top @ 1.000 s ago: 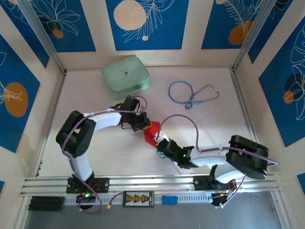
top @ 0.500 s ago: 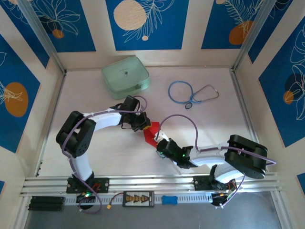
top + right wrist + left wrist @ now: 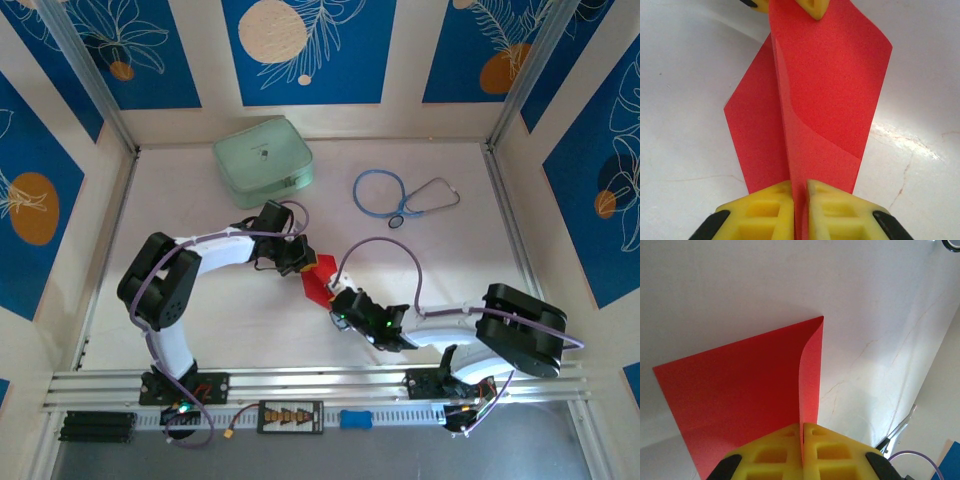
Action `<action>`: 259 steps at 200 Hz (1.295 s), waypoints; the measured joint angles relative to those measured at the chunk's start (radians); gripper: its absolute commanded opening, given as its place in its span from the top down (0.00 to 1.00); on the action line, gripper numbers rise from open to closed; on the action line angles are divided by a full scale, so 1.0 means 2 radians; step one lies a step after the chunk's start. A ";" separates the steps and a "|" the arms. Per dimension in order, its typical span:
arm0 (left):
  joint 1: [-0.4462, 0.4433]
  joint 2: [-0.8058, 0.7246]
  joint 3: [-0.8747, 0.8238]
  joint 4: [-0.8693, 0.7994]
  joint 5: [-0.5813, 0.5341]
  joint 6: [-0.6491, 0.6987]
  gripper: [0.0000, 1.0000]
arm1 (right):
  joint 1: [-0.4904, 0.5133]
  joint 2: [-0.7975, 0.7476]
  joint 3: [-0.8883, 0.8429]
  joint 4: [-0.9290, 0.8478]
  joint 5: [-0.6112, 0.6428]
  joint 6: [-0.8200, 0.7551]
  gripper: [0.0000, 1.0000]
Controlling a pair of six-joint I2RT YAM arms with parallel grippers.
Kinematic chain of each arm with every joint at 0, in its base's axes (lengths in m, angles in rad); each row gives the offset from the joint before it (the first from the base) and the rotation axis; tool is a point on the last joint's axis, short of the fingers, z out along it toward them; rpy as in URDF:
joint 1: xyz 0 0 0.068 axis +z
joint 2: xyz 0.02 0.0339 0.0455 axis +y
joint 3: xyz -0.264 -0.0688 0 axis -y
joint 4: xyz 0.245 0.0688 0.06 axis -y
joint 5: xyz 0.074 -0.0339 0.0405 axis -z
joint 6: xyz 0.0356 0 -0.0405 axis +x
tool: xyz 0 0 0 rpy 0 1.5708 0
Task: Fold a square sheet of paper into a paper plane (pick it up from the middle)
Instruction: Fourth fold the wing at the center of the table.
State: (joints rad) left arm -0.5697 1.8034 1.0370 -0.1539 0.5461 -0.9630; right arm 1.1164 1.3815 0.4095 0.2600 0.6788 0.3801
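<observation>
On white tabletop [image 3: 450, 270], blue-patterned walls [image 3: 310, 50] around: red sheet [image 3: 318, 280], green case [image 3: 263, 160], stethoscope [image 3: 398, 221].

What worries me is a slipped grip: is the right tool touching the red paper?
Touching. In the right wrist view the right tool is closing on the red paper, yellow fingers on either side of the fold.

— What does the left tool [image 3: 803, 440] hold?
— Its yellow jaws are pressed together on a raised flap of the red square sheet of paper [image 3: 740, 385], over the white table [image 3: 715, 285].
</observation>
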 measured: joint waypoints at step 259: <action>0.000 -0.049 -0.028 0.011 -0.022 0.010 0.90 | -0.171 0.056 -0.034 0.151 -0.319 0.200 0.89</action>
State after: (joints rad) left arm -0.5697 1.7061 0.9806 -0.1314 0.5018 -0.9440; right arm 0.7750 1.4940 0.3416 0.5617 0.0418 0.7807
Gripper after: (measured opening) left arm 0.131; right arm 0.105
